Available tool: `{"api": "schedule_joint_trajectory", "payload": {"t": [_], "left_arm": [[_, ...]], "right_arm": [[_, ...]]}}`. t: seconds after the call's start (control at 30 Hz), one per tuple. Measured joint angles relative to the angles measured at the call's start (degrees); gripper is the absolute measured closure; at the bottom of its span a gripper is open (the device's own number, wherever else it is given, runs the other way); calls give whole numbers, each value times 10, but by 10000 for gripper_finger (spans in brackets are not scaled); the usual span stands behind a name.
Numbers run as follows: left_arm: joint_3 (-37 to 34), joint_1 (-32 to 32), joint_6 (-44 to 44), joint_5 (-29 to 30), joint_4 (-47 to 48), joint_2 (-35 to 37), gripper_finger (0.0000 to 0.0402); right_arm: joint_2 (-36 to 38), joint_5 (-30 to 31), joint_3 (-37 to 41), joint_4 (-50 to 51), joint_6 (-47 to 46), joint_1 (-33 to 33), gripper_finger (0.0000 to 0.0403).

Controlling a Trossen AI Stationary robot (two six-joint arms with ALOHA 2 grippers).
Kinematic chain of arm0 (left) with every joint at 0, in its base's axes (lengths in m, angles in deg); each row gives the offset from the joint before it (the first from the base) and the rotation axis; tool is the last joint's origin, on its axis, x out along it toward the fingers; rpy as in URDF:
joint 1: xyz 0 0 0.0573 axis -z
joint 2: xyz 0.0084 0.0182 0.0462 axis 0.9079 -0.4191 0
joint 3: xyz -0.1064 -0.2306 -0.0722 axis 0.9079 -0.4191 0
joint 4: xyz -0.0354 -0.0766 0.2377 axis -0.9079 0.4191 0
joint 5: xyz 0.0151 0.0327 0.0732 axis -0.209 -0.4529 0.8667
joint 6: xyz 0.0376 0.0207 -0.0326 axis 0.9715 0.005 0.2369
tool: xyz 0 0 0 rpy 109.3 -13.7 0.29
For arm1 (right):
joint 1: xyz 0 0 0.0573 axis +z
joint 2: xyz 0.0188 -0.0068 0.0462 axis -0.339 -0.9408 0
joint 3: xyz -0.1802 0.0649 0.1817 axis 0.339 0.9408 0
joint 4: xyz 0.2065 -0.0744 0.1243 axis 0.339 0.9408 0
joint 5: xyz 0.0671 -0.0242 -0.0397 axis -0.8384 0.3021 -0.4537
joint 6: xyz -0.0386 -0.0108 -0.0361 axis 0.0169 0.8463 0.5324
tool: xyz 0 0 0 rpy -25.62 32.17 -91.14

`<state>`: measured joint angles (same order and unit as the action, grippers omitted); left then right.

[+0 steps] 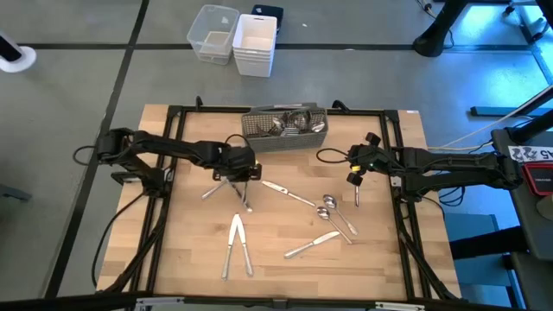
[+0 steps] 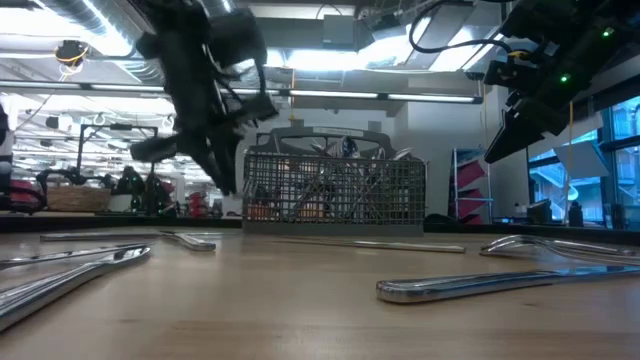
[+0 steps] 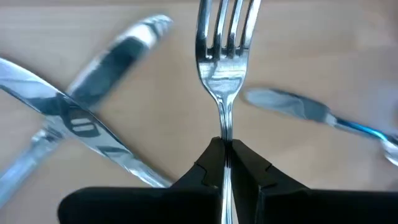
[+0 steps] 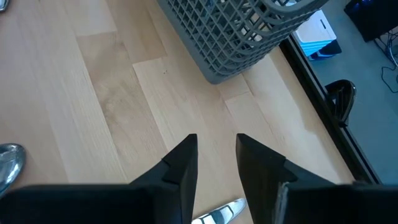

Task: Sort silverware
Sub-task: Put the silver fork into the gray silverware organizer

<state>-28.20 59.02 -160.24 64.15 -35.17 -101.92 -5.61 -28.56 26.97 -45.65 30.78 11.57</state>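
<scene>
A light wooden table (image 1: 199, 259) with a black frame fills the middle of the high view. At its far edge, near the centre, stands a grey wire-mesh caddy (image 1: 285, 130) with silverware already lying inside it (image 1: 289, 121).

The left arm reaches in from the left side, and its left gripper (image 1: 244, 170) sits over the table left of centre, just in front of the caddy. In the left wrist view its fingers (image 3: 208, 168) are pressed together on the handle of a fork (image 3: 226, 59), whose tines point away from the wrist. The right arm comes in from the right, and the right gripper (image 1: 354, 177) hangs over the right part of the table, near the caddy's right end. Its fingers (image 4: 183, 162) stand partly apart with bare wood between them, holding nothing.

Loose silverware lies scattered on the wood. Below the left gripper a few pieces cross one another (image 1: 226, 188). Nearer the front, left of centre, two knives (image 1: 235, 246) lie side by side, meeting at their far ends. In the middle a knife (image 1: 288, 193) lies at a slant, and right of it two spoons (image 1: 332, 210) rest close together. A further knife (image 1: 313, 245) lies near the front, right of centre. A small piece (image 1: 357, 199) lies just below the right gripper.
</scene>
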Motion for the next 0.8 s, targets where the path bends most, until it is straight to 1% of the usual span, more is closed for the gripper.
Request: {"api": "schedule_joint_trajectory", "payload": {"t": [0.13, 0.23, 0.33, 0.43, 0.5, 0.57, 0.67, 0.73, 0.8], "left_arm": [[0, 23, -3, -4, -4, 29, 398], [0, 42, -10, -3, -24, 51, 396], [0, 59, 6, 10, -76, 61, 398], [0, 70, 59, 40, -169, 61, 399], [0, 70, 114, 72, -238, 58, 397], [1, 67, 183, 118, -297, 56, 395], [1, 57, 292, 219, -368, 56, 396], [1, 45, 348, 288, -404, 56, 398], [1, 29, 394, 334, -433, 56, 397]], "right_arm": [[0, 0, 0, 0, 0, 0, 292], [0, 0, 0, 0, 0, 0, 292], [0, 0, 0, 0, 0, 0, 292], [0, 0, 0, -1, 0, 0, 292], [0, 0, 0, -1, 0, 0, 292], [0, 0, 0, -1, -4, 0, 292], [0, -5, 0, -1, -16, 0, 292], [0, -16, 0, -1, -17, 0, 292], [0, -32, 0, -1, -18, 0, 292]]}}
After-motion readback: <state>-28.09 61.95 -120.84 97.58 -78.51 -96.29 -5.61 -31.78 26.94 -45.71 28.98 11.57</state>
